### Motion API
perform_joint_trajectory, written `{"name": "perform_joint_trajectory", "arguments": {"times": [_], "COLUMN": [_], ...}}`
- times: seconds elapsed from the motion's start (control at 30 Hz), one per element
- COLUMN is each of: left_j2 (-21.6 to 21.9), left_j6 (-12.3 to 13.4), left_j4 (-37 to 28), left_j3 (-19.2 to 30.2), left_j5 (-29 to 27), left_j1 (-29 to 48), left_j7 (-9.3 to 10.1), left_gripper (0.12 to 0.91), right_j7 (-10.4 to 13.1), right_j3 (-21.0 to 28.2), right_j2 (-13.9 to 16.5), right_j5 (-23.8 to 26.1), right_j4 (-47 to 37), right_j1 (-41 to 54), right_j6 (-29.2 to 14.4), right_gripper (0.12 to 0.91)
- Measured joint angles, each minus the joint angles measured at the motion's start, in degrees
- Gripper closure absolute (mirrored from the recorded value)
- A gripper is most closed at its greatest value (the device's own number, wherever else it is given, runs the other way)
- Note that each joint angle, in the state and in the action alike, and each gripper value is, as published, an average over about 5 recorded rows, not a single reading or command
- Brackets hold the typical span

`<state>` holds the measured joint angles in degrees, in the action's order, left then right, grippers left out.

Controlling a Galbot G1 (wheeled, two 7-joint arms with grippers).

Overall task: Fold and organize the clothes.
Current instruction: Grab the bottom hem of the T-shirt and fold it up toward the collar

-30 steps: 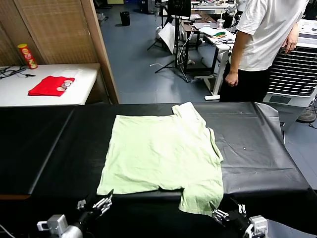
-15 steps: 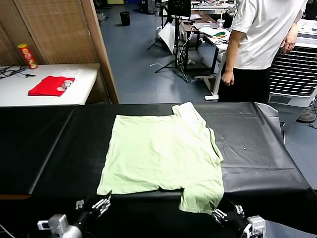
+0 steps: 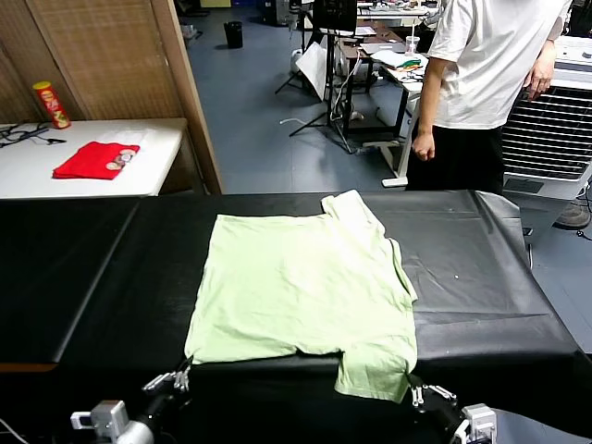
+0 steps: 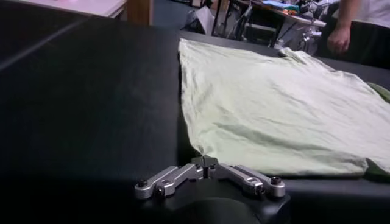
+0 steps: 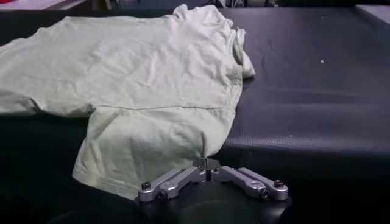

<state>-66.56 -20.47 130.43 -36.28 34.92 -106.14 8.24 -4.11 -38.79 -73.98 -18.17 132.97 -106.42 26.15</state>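
Left gripper [image 3: 176, 380] at near table edge, closed on near-left corner of the shirt [image 3: 301, 291]; in left wrist view [image 4: 206, 164] fingertips meet with a small pinch of pale green fabric between them. Arm body below mostly cut off by lower frame border; only a grey block and dark links visible.

Shirt lying flat on black table [image 3: 83, 268], spread away from both grippers toward far edge. Ahead and right of left gripper: main body panel, lightly wrinkled. Collar, buttons, any print not made out in these views; side facing up plain green. One sleeve pointing to far side, near far table edge. In left wrist view [image 4: 274, 103], far right hem cut off by frame.

Right gripper [image 3: 413, 392] at near table edge, closed on lower right corner of near sleeve flap, which overhangs the edge. Right wrist view [image 5: 207, 165]: fingertips together, fabric edge [image 5: 152, 146] reaching them; exact amount of cloth caught hard to judge, tips dark against dark table. Right arm likewise mostly out of frame.

Beyond, left of left gripper and well apart: white side table [image 3: 162, 153] with red cloth [image 3: 92, 159] and a red-yellow can [image 3: 51, 104]. Far side, ahead of right gripper: person in white T-shirt [image 3: 495, 65], head cut off by upper frame.
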Motion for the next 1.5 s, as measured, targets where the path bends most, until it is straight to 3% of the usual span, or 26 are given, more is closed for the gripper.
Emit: {"name": "perform_joint_trajectory", "arguments": {"times": [0.23,0.43,0.67,1.0,1.1,1.17,1.37,1.5], "left_j2": [-1.15,-2.09,-2.88,-2.91,-2.87,-2.84,-2.80,-2.84], "left_j6": [0.20,0.02,0.65,1.64,1.28,1.17,1.12,1.24], "left_j4": [0.57,-1.64,-6.21,-14.62,-16.36,-17.01,-17.36,-16.86], "left_j3": [-0.17,1.17,3.28,6.31,6.69,6.77,6.68,6.28], "left_j5": [2.66,3.03,-0.33,-7.35,-7.71,-7.95,-8.76,-9.30], "left_j1": [4.48,11.55,19.35,26.82,27.99,28.34,27.82,26.46], "left_j7": [1.21,2.47,2.64,1.78,1.30,1.06,1.03,0.75], "left_gripper": [0.904,0.904,0.904,0.904,0.890,0.835,0.513,0.314], "right_j7": [0.91,1.40,1.29,-0.55,-1.39,-1.76,-2.00,-2.09], "right_j3": [-0.90,1.27,5.68,11.54,11.57,11.25,9.61,8.46], "right_j2": [2.48,5.56,8.11,8.67,9.00,9.37,10.36,10.49], "right_j5": [-6.03,-6.79,-6.72,-5.75,-5.02,-4.53,-3.01,-2.01], "right_j4": [-2.96,-10.09,-19.22,-28.64,-28.56,-27.76,-23.33,-21.13], "right_j1": [6.66,17.01,29.10,38.40,38.28,37.63,33.82,30.47], "right_j6": [-4.34,-6.22,-7.35,-6.51,-5.59,-4.98,-3.48,-3.37], "right_gripper": [0.904,0.904,0.904,0.891,0.789,0.674,0.348,0.239]}}
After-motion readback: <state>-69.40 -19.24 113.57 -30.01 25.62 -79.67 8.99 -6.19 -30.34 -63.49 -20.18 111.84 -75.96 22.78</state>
